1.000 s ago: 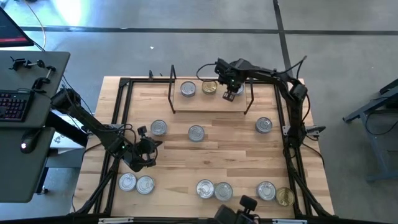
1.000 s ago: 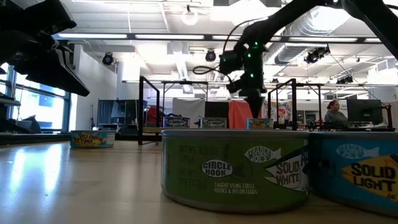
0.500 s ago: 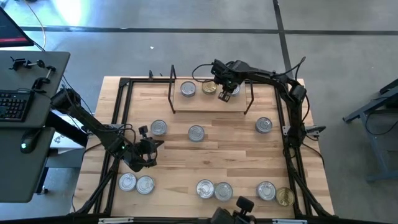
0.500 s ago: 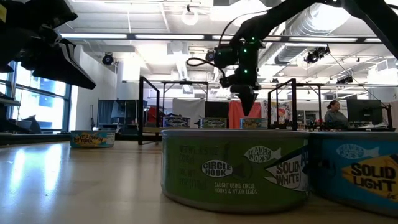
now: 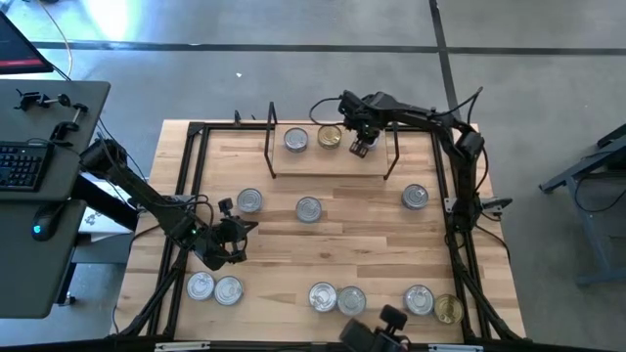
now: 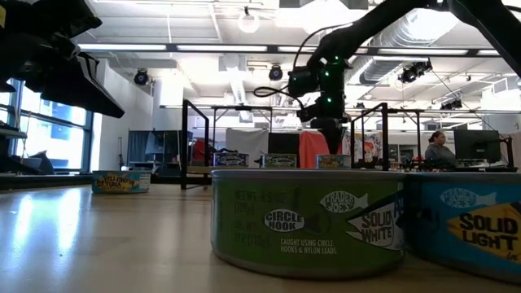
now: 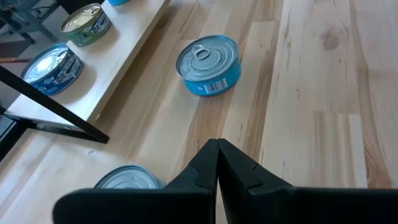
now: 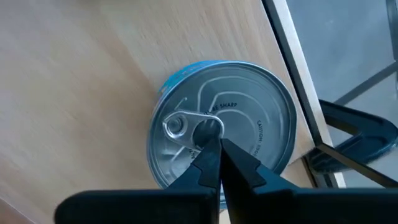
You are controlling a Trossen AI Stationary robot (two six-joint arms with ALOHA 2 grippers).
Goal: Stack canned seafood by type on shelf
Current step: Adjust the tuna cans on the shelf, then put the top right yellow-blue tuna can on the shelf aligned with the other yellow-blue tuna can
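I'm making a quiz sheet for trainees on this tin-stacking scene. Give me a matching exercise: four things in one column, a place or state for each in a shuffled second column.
Things:
1. right gripper
2. left gripper
3. gold-lidded tin
4. green Circle Hook tin

Places or states:
A. on the shelf, between a silver-lidded tin and the blue tin
B. closest to the low camera
C. shut, fingers over a blue tin's pull tab
D. shut, low over the table's left side

Pairs: 1-C, 2-D, 3-A, 4-B

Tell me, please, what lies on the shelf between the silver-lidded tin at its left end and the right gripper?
One gold-lidded tin sits between the silver-lidded tin and the shut right gripper, on the shelf; the high view shows it.
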